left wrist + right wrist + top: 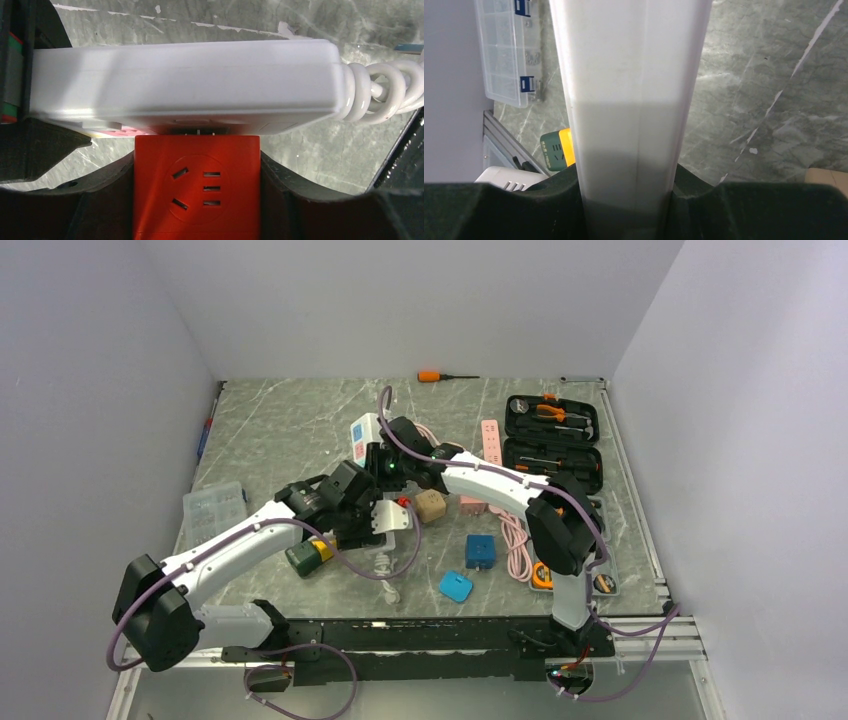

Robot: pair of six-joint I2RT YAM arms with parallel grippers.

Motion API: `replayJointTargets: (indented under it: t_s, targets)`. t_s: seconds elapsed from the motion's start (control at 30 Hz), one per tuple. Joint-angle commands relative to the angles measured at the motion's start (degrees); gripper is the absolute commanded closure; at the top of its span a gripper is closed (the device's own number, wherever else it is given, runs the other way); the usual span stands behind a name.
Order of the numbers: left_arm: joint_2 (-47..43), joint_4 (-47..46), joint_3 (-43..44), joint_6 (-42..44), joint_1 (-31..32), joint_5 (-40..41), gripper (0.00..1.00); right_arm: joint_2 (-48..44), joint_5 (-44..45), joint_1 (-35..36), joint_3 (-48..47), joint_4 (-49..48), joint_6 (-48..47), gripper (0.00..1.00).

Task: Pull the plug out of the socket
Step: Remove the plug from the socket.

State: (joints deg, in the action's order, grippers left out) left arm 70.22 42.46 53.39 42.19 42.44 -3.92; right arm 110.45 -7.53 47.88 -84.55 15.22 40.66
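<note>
Though nearly flush w/ white strip (185, 85), red cube plug (196, 165) in L tool (196, 210); strip in R tool (626, 200).

Robot lab test cell: white panel walls (400, 300) box in marbled tabletop (290, 430); open tool case (552, 440) far right, screwdriver (440, 376) at far edge.

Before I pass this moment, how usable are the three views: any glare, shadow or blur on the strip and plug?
Left wrist: red plug sharp, its slots crisp; white power strip bright, with little surface detail. Right wrist: strip washed out above, a shadow band darkening its lower half. Top external: evenly lit, plug tiny.
</note>
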Motion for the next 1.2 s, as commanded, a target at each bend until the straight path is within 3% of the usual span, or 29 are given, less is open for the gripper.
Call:
replayJointTargets:
  t_s: [0.0, 0.33, 0.53, 0.87, 1.17]
  targets:
    - [-6.01, 5.74, 8.92, 6.57, 0.49, -6.58, 1.00, 5.01, 12.05, -3.23, 0.87, 7.54, -16.01, 1.00]
    - [-5.33, 2.59, 6.58, 6.51, -0.07, -8.99, 1.00, 3.71, 11.44, -1.72, 1.62, 4.40, -16.85, 1.00]
    - [-1.58, 1.68, 9.69, 4.07, 0.24, -11.83, 1.00, 5.21, 13.19, 1.85, -2.12, 5.00, -17.85, 1.00]
    - [-5.82, 2.72, 3.92, 6.15, -0.39, -7.44, 1.00, 6.72, 14.34, 0.42, -0.50, 5.96, -16.30, 1.00]
    - [-9.31, 6.80, 5.19, 6.29, -0.40, -4.97, 1.00, 8.88, 15.22, -2.23, -2.76, 8.23, -15.77, 1.00]
